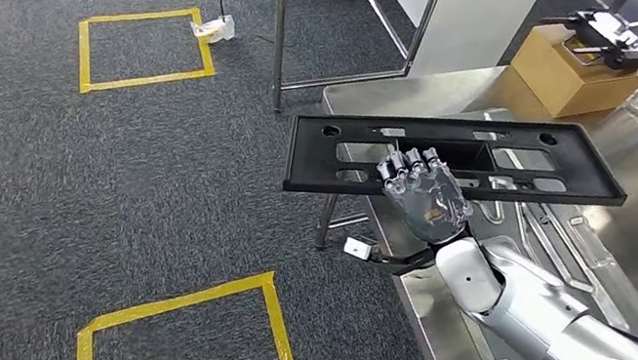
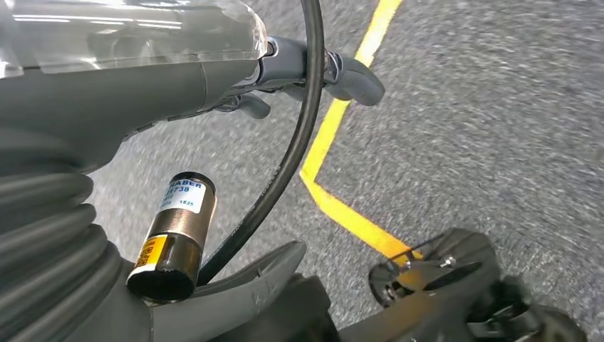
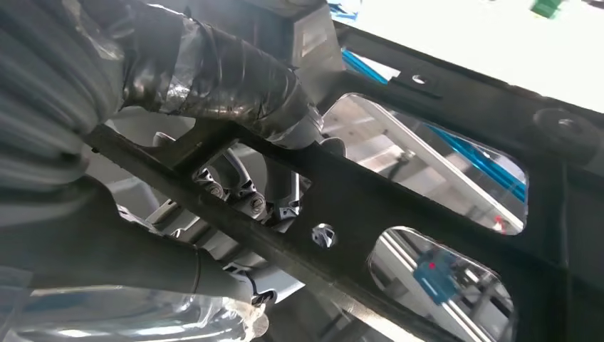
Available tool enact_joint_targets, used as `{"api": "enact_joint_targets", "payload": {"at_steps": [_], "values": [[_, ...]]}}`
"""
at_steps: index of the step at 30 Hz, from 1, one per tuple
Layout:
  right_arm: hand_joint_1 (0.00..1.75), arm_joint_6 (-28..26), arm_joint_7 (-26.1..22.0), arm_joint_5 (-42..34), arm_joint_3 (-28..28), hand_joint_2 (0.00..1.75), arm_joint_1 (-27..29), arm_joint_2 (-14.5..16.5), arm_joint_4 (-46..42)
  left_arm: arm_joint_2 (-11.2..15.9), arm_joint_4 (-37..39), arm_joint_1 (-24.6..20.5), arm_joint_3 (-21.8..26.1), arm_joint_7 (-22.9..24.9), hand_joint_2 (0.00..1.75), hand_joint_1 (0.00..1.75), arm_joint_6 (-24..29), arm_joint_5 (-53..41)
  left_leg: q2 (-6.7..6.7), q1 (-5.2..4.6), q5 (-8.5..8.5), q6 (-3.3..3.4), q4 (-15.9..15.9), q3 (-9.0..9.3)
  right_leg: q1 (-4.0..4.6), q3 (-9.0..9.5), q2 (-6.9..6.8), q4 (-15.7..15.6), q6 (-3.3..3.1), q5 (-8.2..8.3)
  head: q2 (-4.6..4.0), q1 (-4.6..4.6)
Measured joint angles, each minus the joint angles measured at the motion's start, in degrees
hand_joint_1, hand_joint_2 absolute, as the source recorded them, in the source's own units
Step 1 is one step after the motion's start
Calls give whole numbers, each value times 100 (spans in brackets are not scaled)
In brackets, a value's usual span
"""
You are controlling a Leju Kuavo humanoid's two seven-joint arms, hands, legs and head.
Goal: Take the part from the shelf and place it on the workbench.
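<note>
My right arm reaches in from the lower right, its silver forearm stretched forward and to the left, ending at a white wrist with a dark cable looped under it. My right hand is raised at the end of it, back toward the camera, fingers closed around the near edge of the black part, which it holds up roughly level. From the right wrist camera I see the taped fingers wrapped over a bar of that part. My left hand hangs low, pointing at the floor, its fingers curled in and holding nothing.
</note>
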Motion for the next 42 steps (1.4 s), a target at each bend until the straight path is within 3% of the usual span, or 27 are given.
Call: {"api": "enact_joint_targets", "payload": {"at_steps": [2,4,6,8,9,10,11,13,15,17,19,21,23,24,25,27,29,31,33,35,37,39,40,41,42], "values": [[175,-1,0,0,-19,175,-1,-24,0,-9,-1,-1,-25,8,175,0,-2,-9,79,-21,22,54,-32,8,-25,-44,88,-16,84,31,0,-2],[175,-4,0,0,-23,175,-8,-60,-1,-23,-1,-13,-41,11,175,0,-1,-12,186,-23,70,140,-89,17,-22,-119,-112,116,138,-74,0,4],[175,-6,1,0,-26,175,-25,-74,-3,-31,-2,-20,-57,11,175,0,1,-20,291,-30,94,199,-122,17,-6,-357,-424,657,173,-393,0,10],[175,-4,0,0,-25,175,-31,-76,-7,-31,-2,-5,-68,8,175,0,-1,-27,403,-46,89,218,-121,11,-9,-666,-513,1358,201,-689,0,10],[175,-3,-1,-1,-24,175,-33,-82,-10,-32,-2,1,-72,3,175,0,-3,-29,463,-52,84,222,-120,11,-10,-733,-523,1520,207,-711,0,10],[175,-2,-1,-1,-23,175,-39,-91,-14,-33,-2,3,-74,-2,175,0,-5,-31,523,-55,79,222,-120,13,-7,-692,-535,1464,205,-628,0,10],[175,3,0,-1,-25,175,-53,-106,-21,-36,-2,0,-78,-9,175,0,-9,-35,578,-59,71,220,-119,20,1,-537,-568,1186,193,-460,0,10],[175,15,1,-1,-43,175,-102,-143,-53,-48,-2,-9,-84,-20,175,0,-15,-45,677,-76,54,201,-121,37,54,-106,-762,372,130,-148,0,10],[175,27,1,-2,-70,175,-159,-175,-95,-61,-2,-15,-87,-24,175,0,-20,-52,766,-97,41,166,-123,45,122,98,-884,-59,50,-56,0,9],[175,32,2,-2,-82,175,-188,-207,-116,-73,-2,-21,-93,-24,175,0,-26,-55,858,-107,29,121,-134,67,148,99,-799,-99,-11,-50,0,9],[175,34,2,-2,-86,175,-200,-240,-137,-81,-2,-29,-105,-25,175,0,-31,-56,776,-96,-55,61,-54,56,104,139,-709,-158,-73,-22,0,9],[175,38,2,-2,-92,175,-225,-250,-163,-82,-2,-27,-115,-26,175,0,-32,-58,526,-77,-338,10,420,-151,52,175,-621,-204,-125,4,0,8],[175,41,1,-2,-90,175,-236,-249,-179,-82,-2,-9,-117,-25,175,0,-32,-59,395,-64,-668,-20,1189,-520,46,175,-509,-201,-142,6,0,7],[175,43,1,-2,-88,175,-229,-249,-185,-82,-2,-2,-117,-25,175,0,-32,-59,384,-57,-719,-32,1441,-653,45,174,-445,-193,-143,4,0,7],[175,44,0,-2,-86,175,-223,-249,-189,-81,-2,0,-117,-25,175,0,-32,-59,383,-48,-660,-42,1495,-696,41,174,-377,-180,-139,0,0,7],[175,45,-1,-2,-84,175,-221,-249,-194,-80,-2,-6,-119,-25,175,0,-32,-59,336,-18,-271,-56,967,-474,20,172,-245,-130,-109,-25,0,7],[175,47,0,-2,-84,175,-234,-248,-203,-82,-1,-6,-120,-25,175,0,-33,-59,93,28,3,-61,288,-164,10,121,-121,-38,-42,-64,0,10],[175,50,0,-2,-85,175,-241,-250,-208,-86,1,0,-122,-25,175,0,-36,-60,-54,34,30,-30,54,-70,-2,43,-11,15,37,-64,0,14],[175,52,0,-2,-86,175,-233,-264,-208,-87,1,0,-123,-24,175,0,-36,-60,54,19,60,43,25,-74,-31,1,68,8,105,-40,0,15],[175,51,0,-2,-87,175,-238,-287,-209,-91,1,-17,-125,-25,175,0,-34,-60,169,25,95,131,-30,-58,-27,-97,-115,199,149,-169,0,21],[175,50,1,-2,-88,175,-247,-295,-212,-96,1,-23,-126,-26,175,0,-36,-61,277,15,107,183,-61,-51,-7,-380,-419,826,181,-507,0,28],[175,52,0,-2,-85,175,-230,-293,-215,-96,1,-6,-127,-25,175,0,-36,-61,392,-1,101,198,-61,-52,-7,-696,-526,1513,202,-769,0,28],[175,55,-1,-2,-84,175,-219,-292,-216,-95,1,0,-127,-25,175,0,-36,-61,453,-7,95,202,-60,-50,-6,-743,-538,1620,200,-760,0,28],[175,58,-1,-2,-83,175,-214,-293,-217,-95,1,-1,-127,-24,175,0,-35,-61,511,-14,89,200,-60,-44,-1,-665,-549,1482,186,-640,0,28],[175,65,-1,-2,-85,175,-217,-294,-219,-96,1,-5,-127,-20,175,0,-34,-61,567,-21,81,197,-60,-31,11,-473,-583,1126,157,-446,0,28]]}}
